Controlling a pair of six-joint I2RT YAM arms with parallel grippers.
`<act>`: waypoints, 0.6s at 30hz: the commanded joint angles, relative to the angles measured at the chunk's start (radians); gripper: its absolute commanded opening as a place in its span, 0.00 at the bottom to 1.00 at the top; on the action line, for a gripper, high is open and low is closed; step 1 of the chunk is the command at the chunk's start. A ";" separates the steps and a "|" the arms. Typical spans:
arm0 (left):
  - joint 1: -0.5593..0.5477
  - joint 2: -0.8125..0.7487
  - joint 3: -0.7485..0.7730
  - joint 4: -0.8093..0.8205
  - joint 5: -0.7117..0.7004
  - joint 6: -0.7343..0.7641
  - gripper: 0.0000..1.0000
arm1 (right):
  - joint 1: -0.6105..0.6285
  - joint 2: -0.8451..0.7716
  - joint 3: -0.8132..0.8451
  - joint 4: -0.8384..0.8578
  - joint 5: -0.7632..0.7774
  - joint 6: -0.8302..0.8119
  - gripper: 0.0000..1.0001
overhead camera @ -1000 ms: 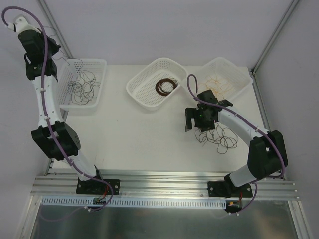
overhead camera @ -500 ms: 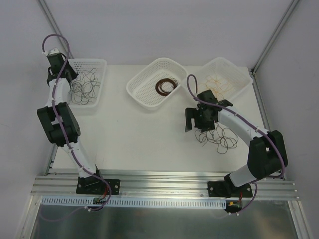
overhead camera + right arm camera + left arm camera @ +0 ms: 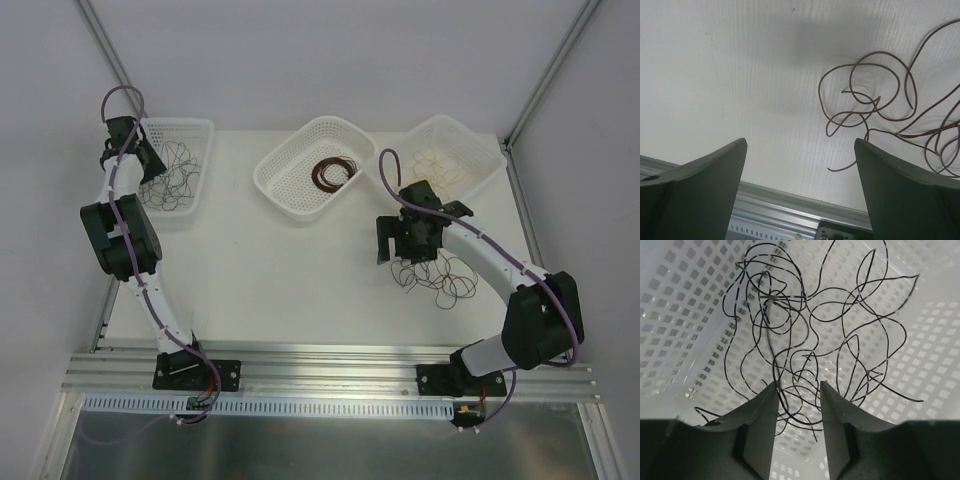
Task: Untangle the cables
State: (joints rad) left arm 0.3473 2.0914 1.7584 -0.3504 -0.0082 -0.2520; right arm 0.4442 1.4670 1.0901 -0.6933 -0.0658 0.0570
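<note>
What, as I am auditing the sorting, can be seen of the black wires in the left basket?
The black wires are a loose tangle of thin, glossy, springy strands with curly loops and free ends. They lie inside the white mesh basket, on its perforated floor. The left tool hangs above them, jaws slightly apart, a few strands showing through the gap.

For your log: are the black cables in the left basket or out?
In: the black cables lie tangled on the left basket mesh floor.
</note>
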 commanded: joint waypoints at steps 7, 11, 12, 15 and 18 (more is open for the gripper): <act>0.002 -0.229 0.043 -0.045 0.004 0.011 0.61 | 0.001 -0.099 0.065 -0.057 0.104 -0.025 0.93; 0.002 -0.316 -0.023 -0.061 0.031 0.000 0.77 | -0.013 -0.131 0.062 -0.060 0.133 -0.020 0.93; 0.002 -0.362 -0.043 -0.062 0.037 -0.004 0.86 | -0.019 -0.138 0.053 -0.061 0.139 -0.019 0.93; -0.002 -0.469 -0.137 -0.064 0.092 -0.030 0.98 | -0.061 -0.171 0.021 -0.064 0.161 0.006 0.93; -0.014 -0.589 -0.249 -0.064 0.146 -0.055 0.99 | -0.120 -0.204 -0.012 -0.078 0.191 0.046 0.93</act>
State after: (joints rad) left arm 0.3458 1.6138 1.5970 -0.3985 0.0570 -0.2752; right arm 0.3683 1.3159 1.0996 -0.7319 0.0681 0.0597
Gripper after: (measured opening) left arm 0.989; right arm 0.929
